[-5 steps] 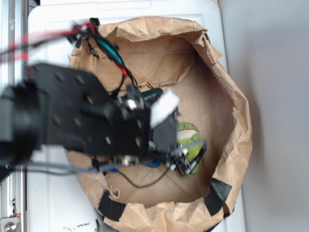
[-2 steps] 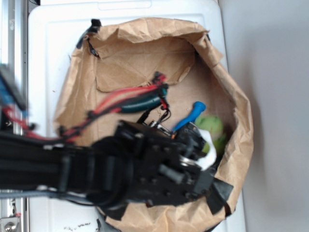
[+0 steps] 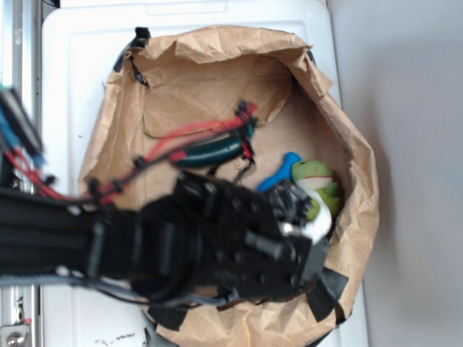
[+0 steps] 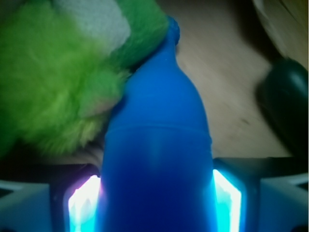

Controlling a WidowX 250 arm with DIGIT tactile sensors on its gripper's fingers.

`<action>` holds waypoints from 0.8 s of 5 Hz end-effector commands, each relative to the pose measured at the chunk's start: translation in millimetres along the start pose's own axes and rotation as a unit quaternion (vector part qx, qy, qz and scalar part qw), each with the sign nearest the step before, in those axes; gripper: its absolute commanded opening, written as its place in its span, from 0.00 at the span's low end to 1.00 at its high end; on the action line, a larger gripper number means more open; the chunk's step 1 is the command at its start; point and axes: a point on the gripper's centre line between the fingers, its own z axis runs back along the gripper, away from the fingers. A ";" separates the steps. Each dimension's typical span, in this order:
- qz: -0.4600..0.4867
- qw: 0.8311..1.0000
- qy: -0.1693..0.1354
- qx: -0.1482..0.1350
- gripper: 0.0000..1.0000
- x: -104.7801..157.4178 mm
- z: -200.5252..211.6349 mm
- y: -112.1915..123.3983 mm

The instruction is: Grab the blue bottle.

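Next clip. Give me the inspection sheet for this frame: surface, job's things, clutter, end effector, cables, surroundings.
Surface: brown paper liner crumpled inside a round bin, black tape at the rim.
Job's things: blue bottle lies on the liner, body between the end effector's fingers, neck pointing away, touching the plush.
Clutter: lime-green plush frog against the bottle's neck; dark green cucumber toy lying apart on the bottle's other side.
End effector: end effector straddles the bottle's body with a pad close on each side; contact cannot be confirmed.
Cables: red and black wires run along the arm above the cucumber toy.
Surroundings: white lid under the bin; grey surface beside it.
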 end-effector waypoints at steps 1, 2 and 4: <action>-0.002 0.999 -0.016 -0.030 0.00 48.2 106.4 10.0; -0.013 0.999 -0.039 0.006 0.00 48.1 128.3 17.4; -0.021 0.998 -0.062 0.015 0.00 42.6 133.3 35.3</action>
